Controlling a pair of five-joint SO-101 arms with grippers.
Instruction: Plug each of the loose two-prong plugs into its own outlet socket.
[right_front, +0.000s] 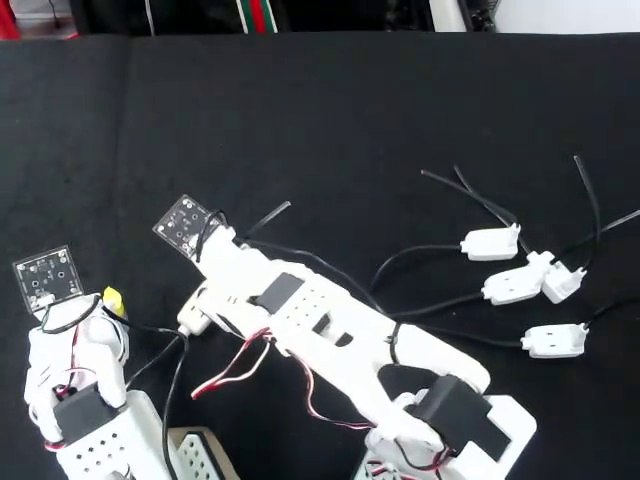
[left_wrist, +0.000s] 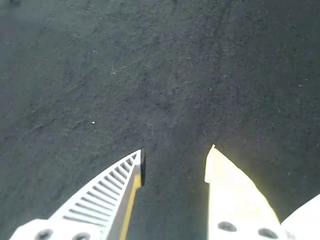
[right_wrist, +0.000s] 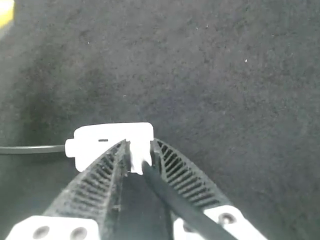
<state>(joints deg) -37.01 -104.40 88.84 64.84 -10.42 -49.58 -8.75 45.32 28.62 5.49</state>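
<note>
- Right wrist view gives us the relation that matters: the right gripper (right_wrist: 140, 145) is clamped on the held connector (right_wrist: 107, 139), a small white block. Its long axis runs across the jaws, not along them.
- We see the jaws pinching a narrower white part on the side of the block that faces the wrist. Whether that part is the prongs we cannot tell, nor can we say for certain that this piece is a plug and not a socket.
- Its black lead (right_wrist: 30, 149) leaves one end sideways, along the long axis, and lies clear of the jaws.
- From above, we place this piece left of the table's middle, just over the black cloth (right_front: 330, 120).
- The left gripper (left_wrist: 175, 160) has its jaws apart with nothing between them, above bare cloth. We judge it the nearer free arm, close beside the held piece.
- The loose connectors (right_front: 490, 243) lie in a group of four on the right side, well apart from the held one. Two of them touch at their ends.
- We judge that the right arm's own body lies between its load and that group, so any mating means a swing back across.
- Wide bare cloth opens toward the far edge. The near edge is crowded by both arm bases.
</note>
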